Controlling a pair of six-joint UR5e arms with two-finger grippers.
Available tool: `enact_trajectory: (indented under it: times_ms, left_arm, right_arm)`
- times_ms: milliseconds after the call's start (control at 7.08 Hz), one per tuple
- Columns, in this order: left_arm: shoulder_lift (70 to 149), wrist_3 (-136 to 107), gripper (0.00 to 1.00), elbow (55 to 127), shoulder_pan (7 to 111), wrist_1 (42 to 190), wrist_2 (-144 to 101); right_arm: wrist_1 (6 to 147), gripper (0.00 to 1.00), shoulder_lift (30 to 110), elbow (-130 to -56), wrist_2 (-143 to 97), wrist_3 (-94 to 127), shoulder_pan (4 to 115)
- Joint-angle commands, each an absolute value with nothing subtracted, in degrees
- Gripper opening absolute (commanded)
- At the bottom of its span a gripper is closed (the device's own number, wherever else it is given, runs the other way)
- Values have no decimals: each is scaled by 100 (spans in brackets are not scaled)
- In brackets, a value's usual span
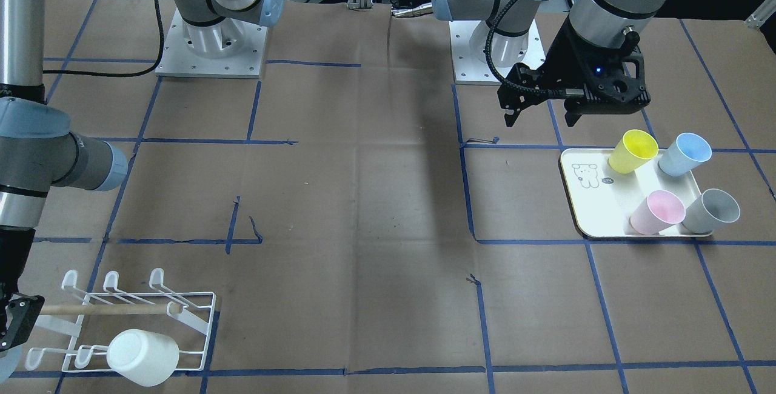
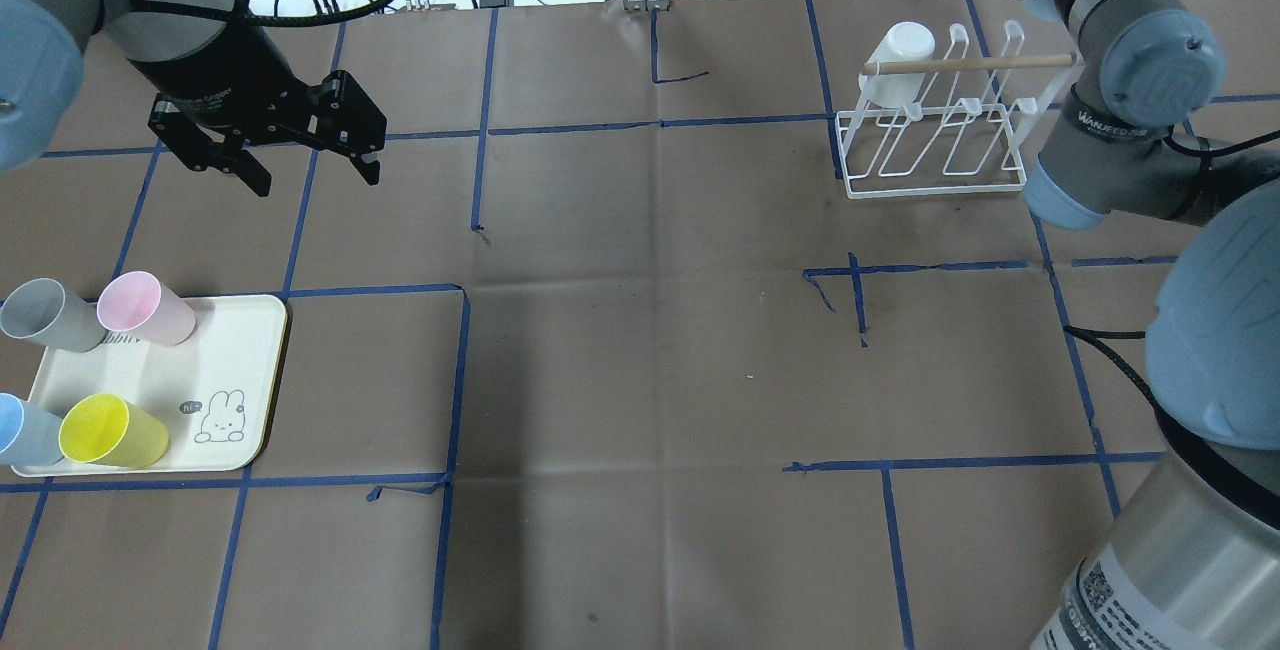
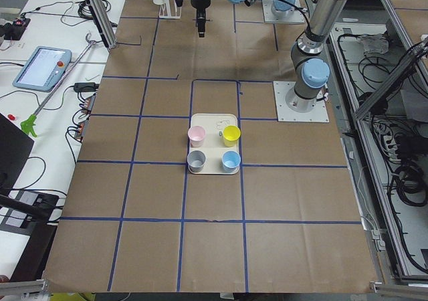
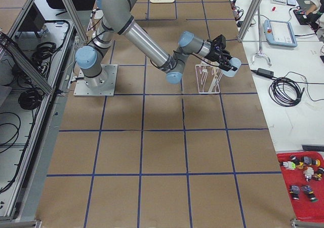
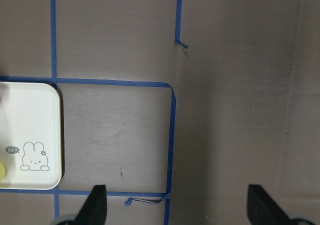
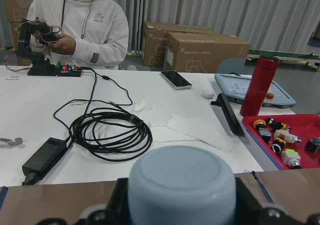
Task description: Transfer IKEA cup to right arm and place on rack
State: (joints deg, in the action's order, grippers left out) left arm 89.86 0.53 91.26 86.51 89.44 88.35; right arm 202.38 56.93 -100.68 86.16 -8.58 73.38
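Observation:
A pale cup (image 6: 182, 180) sits bottom up between my right gripper's fingers (image 6: 120, 192) in the right wrist view. My right gripper (image 4: 228, 63) is shut on it, level and pointing past the table's far edge, at the rack's right end. Only its edge shows in the front view. The white wire rack (image 2: 940, 192) with a wooden dowel (image 1: 103, 308) has a white cup (image 1: 142, 356) hung on its end prong (image 2: 900, 55). My left gripper (image 2: 315, 180) is open and empty above the table behind the cream tray (image 1: 591, 212).
The tray (image 2: 225, 350) holds a yellow cup (image 1: 632, 150), a blue cup (image 1: 685, 153), a pink cup (image 1: 656, 212) and a grey cup (image 1: 710, 210). Blue tape lines cross the brown table. A person sits at a cluttered bench beyond the far edge (image 6: 80, 25).

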Motion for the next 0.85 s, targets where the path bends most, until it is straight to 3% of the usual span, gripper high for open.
enact_trajectory:
  times_ms: [0,424,565,707]
  left_arm:
    - [9000,-113,100,9281,8683,8763,8833]
    - [9026,-132,100,9299,8780,8666,9052]
    - [9035,-158,100,9290,8789,8649,9053]
    - [9026,-176,100,9281,8789,8640,9044]
  right_arm:
    - [20338,10,5616,-10186,8605,-826,7418]
    - [20338,11,5616,-10467,8578,-835,7409]
    - [20338,16,5625,-10555,8561,-835,7409]
    - [20338,68,5677,-10547,8534,-852,7409]
